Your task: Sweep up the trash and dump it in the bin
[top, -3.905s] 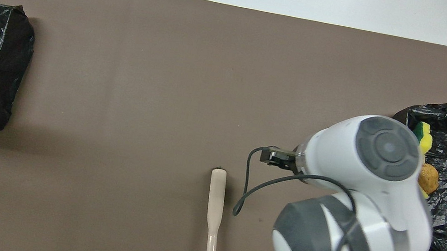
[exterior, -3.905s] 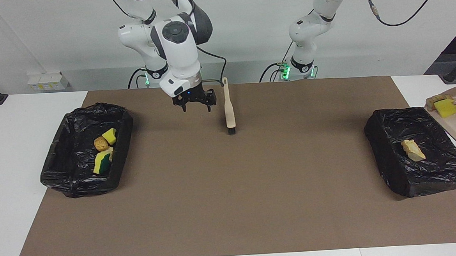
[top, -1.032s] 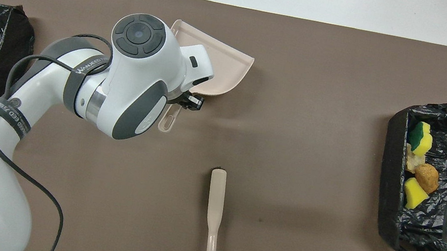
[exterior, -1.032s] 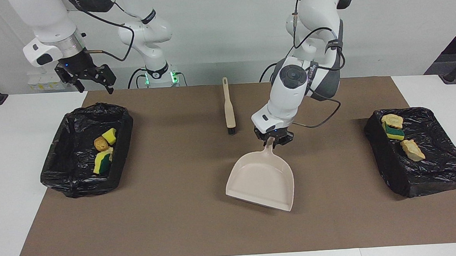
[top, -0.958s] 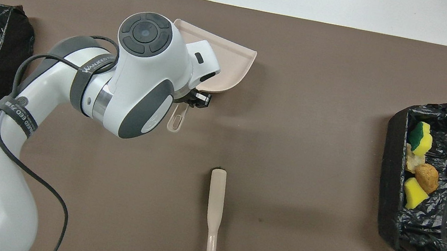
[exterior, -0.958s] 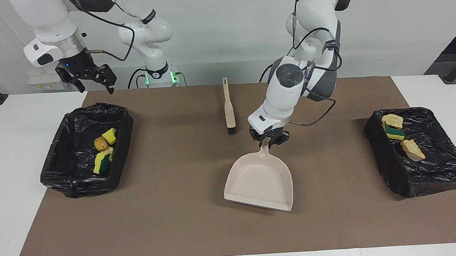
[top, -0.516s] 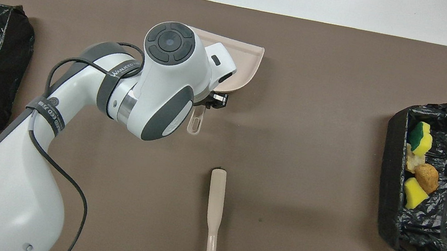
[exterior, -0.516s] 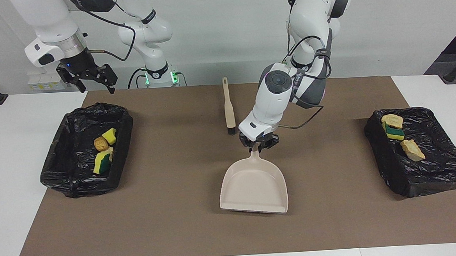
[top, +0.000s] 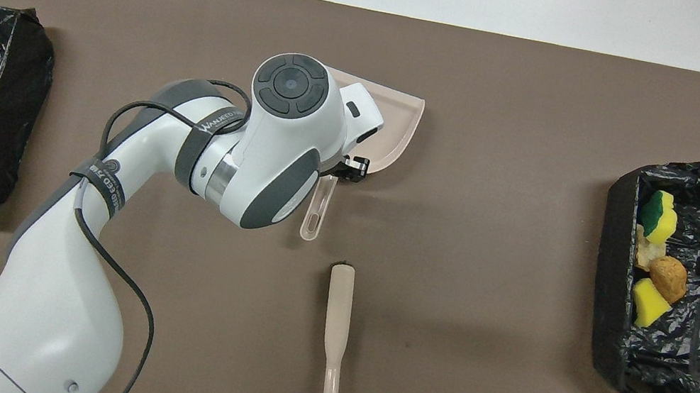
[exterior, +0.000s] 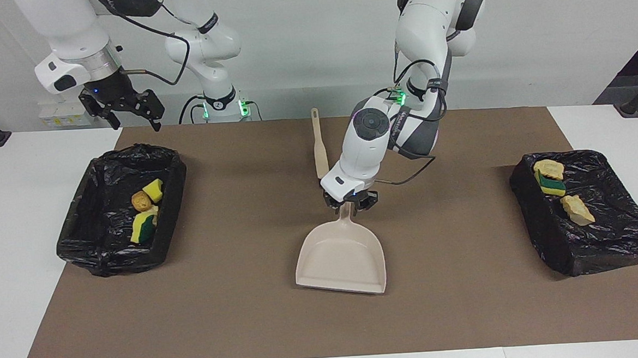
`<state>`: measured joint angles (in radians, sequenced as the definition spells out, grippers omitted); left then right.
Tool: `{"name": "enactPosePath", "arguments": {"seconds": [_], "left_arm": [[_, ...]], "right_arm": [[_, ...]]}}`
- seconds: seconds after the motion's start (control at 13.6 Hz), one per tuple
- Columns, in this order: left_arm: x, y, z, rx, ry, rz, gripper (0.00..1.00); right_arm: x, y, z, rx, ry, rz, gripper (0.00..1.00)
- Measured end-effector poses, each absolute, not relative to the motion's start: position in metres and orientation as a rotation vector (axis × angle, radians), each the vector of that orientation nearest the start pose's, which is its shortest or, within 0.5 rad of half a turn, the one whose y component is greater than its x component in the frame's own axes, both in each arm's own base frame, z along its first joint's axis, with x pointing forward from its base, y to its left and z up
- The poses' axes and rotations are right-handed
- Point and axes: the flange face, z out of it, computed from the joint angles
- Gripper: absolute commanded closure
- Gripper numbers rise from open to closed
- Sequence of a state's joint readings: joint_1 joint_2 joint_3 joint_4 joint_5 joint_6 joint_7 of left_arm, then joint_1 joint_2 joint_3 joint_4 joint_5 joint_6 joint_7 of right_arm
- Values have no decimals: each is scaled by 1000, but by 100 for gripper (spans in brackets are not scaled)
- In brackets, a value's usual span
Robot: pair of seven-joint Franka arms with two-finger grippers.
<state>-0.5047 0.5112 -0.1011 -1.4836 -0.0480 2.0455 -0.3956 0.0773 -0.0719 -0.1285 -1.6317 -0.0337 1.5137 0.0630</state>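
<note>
The beige dustpan (exterior: 340, 259) (top: 401, 125) is held just above the brown mat, mid-table, mouth away from the robots. My left gripper (exterior: 349, 203) (top: 338, 173) is low at its handle, which sticks out from under the wrist in the overhead view. The trash I see lies in two black-lined bins. A green-and-yellow sponge (exterior: 144, 226), a pastry piece (exterior: 141, 199) and a yellow chunk (exterior: 153, 190) are in the bin (exterior: 174, 175) at the right arm's end. Bread pieces (exterior: 577, 209) and a sponge (exterior: 552, 186) are in the bin (exterior: 540, 227) at the left arm's end. My right gripper (exterior: 129, 112) hangs open, nothing in it, over the first bin's robot-side edge.
The beige brush (exterior: 320, 146) (top: 334, 338) lies on the mat nearer to the robots than the dustpan, its bristle end close to the dustpan's handle. The brown mat (exterior: 250, 324) covers most of the white table.
My left gripper has carried the dustpan toward the right arm's end of the table and squared it up. Seconds earlier the pan was raised at the left arm's bin. The right arm has moved up and aside.
</note>
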Motion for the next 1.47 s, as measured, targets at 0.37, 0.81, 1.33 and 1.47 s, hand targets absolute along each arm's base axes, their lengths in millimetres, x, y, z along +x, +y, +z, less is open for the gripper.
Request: {"name": "enactPosePath", "arguments": {"seconds": [0.37,0.81,1.33,1.47], "left_arm": [[597,-258,458,-3215,23,-32,0],[542,-128,532,-3185,85,-36,0],[510,-43,605,-3155,208,-23,0],[510,-36,632,-3145,205,-53,0]], "right_arm": [[525,-33,630,-3160,182,74,0],[525,-33,630,-3160,182,74,0],[525,-33,630,-3160,182,74,0],[525,-33,630,-3160,182,74,0]]}}
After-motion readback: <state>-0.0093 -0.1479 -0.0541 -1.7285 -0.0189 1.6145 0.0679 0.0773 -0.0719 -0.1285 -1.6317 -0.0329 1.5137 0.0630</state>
